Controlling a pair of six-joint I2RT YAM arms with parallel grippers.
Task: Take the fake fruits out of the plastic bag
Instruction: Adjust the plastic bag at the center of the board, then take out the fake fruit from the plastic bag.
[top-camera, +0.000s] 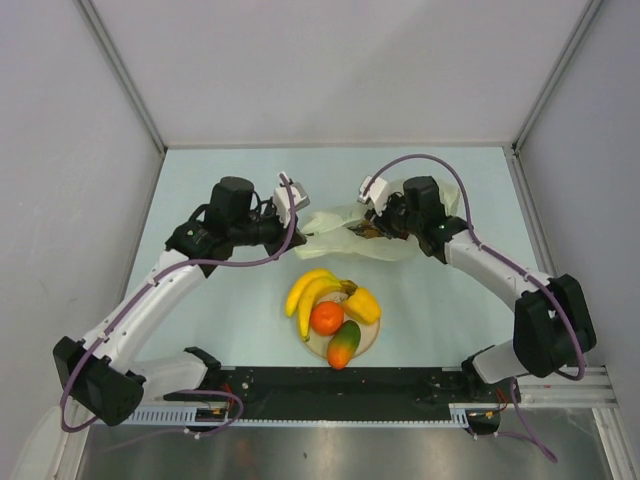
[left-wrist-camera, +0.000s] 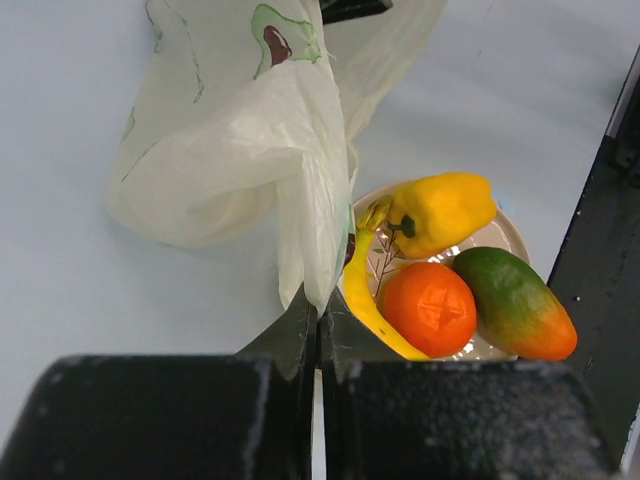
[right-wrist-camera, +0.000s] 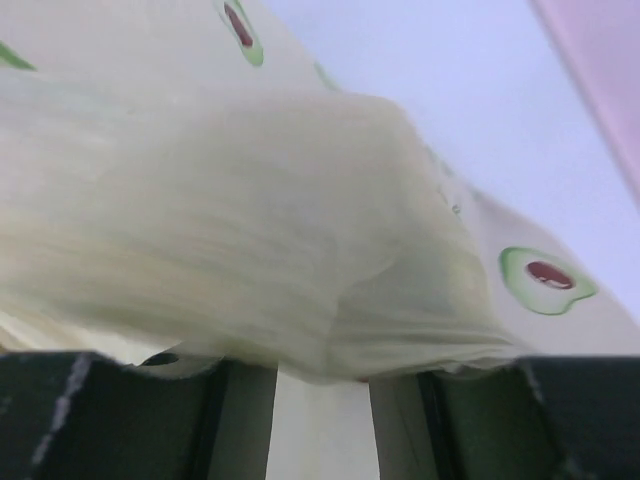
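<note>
Pressed together at the bottom edge of the left wrist view, the jaws of the left gripper (left-wrist-camera: 318, 335) pinch a thin corner of the plastic bag (left-wrist-camera: 235, 150). From there the bag goes up to the top of the frame, where the right gripper (top-camera: 378, 222) reaches into it. In the right wrist view its jaws stand half spread, with a thick bunch of film in front of them.

In the top view the bag hangs between both grippers at the middle of the frame, a little higher than the plate (left-wrist-camera: 503, 236). Four fake fruits (left-wrist-camera: 430, 308) lie on this plate: banana bunch (top-camera: 308, 292), orange (top-camera: 326, 317), yellow fruit (top-camera: 363, 305) and mango (top-camera: 343, 345).

The step in hand seems to be emptying the bag. Whether any fruit is left inside is hidden by the film. The next move probably needs the right gripper to reach further into the bag and close on any fruit there, with the left grip kept firm.

Left arm (top-camera: 150, 295) and right arm (top-camera: 500, 270) reach forward and bend inward, so the wrists face each other.
</note>
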